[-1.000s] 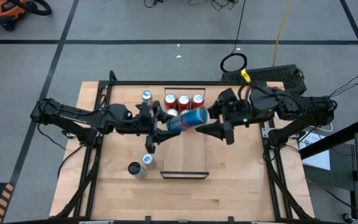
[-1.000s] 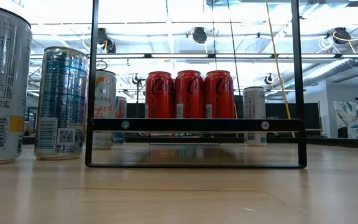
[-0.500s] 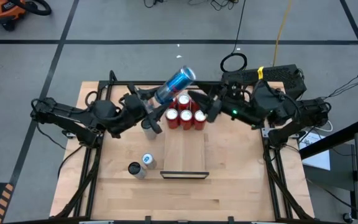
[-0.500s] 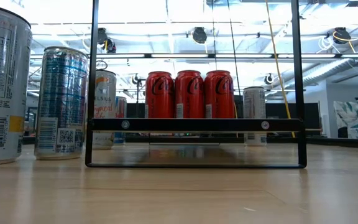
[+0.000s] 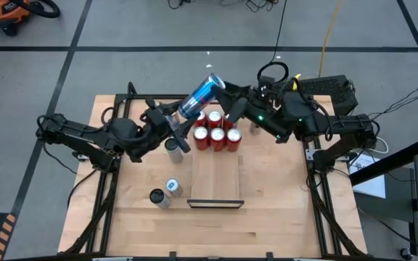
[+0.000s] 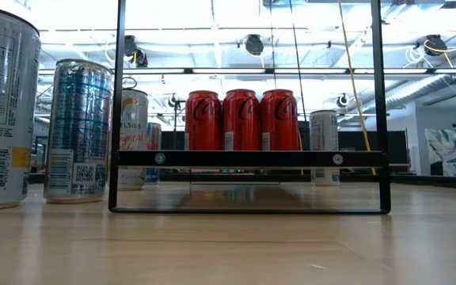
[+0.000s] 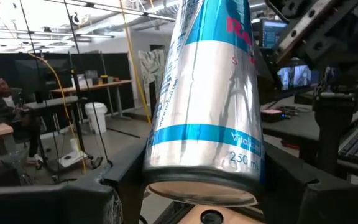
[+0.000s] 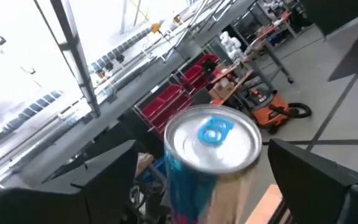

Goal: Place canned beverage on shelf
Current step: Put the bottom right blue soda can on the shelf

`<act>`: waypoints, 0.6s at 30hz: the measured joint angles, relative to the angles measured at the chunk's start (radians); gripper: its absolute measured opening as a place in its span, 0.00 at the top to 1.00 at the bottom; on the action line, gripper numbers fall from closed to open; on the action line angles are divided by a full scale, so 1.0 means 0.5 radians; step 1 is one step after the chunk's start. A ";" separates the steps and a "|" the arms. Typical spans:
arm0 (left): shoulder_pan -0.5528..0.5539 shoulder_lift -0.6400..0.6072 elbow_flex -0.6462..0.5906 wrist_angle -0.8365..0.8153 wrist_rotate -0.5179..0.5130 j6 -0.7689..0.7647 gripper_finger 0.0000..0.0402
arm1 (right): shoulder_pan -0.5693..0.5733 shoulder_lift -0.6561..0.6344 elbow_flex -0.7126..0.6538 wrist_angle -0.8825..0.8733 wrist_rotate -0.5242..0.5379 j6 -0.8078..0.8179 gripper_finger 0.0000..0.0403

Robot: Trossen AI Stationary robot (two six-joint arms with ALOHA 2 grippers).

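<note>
A blue-and-silver can [image 5: 201, 94] hangs tilted in the air above the table's far part, with my left gripper [image 5: 182, 116] shut on its lower end. My right gripper [image 5: 228, 104] is open beside the can's top; in its wrist view the silver top [image 8: 213, 137] sits between the two fingers, clear of both. Below them lies the shelf [image 5: 216, 177], a long light-wood board, with red cans [image 5: 215, 135] standing upright at its far end. The low view shows three of the red cans [image 6: 241, 119] in a row; neither gripper appears in it. My left gripper pinches the can's lower end [image 7: 166, 168] between its two fingers, one on each side of the round wall. The fingers come from the table's left, slanting upward. The can is lifted clear, tilted, its top toward the far right and its base [image 7: 201, 190] toward the wrist.
Silver cans stand left of the shelf [image 5: 173, 148], [image 5: 172, 186], with a dark one [image 5: 157, 197] beside them. A small can [image 5: 253, 131] stands right of the red ones. Black rails [image 5: 115, 181] frame the tabletop. The shelf's near half is bare board.
My left gripper has risen and drawn toward the table's far left, rolling its wrist. The can lay nearly level over the shelf and now points its top up and to the far right. My right gripper has moved toward the far edge and tipped upward, staying open.
</note>
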 joint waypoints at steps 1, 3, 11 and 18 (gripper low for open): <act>0.000 0.008 0.000 0.001 -0.002 -0.001 0.42 | -0.016 0.000 0.000 -0.003 -0.027 0.024 0.17; 0.000 0.017 0.000 -0.007 -0.013 0.000 0.42 | -0.042 0.002 0.000 -0.011 -0.044 0.082 0.17; 0.018 0.041 -0.002 -0.006 -0.045 -0.005 0.43 | -0.103 0.053 0.000 -0.019 -0.043 0.134 0.17; 0.030 0.040 -0.002 -0.022 -0.113 -0.005 0.43 | -0.124 0.069 0.000 -0.010 -0.037 0.133 0.25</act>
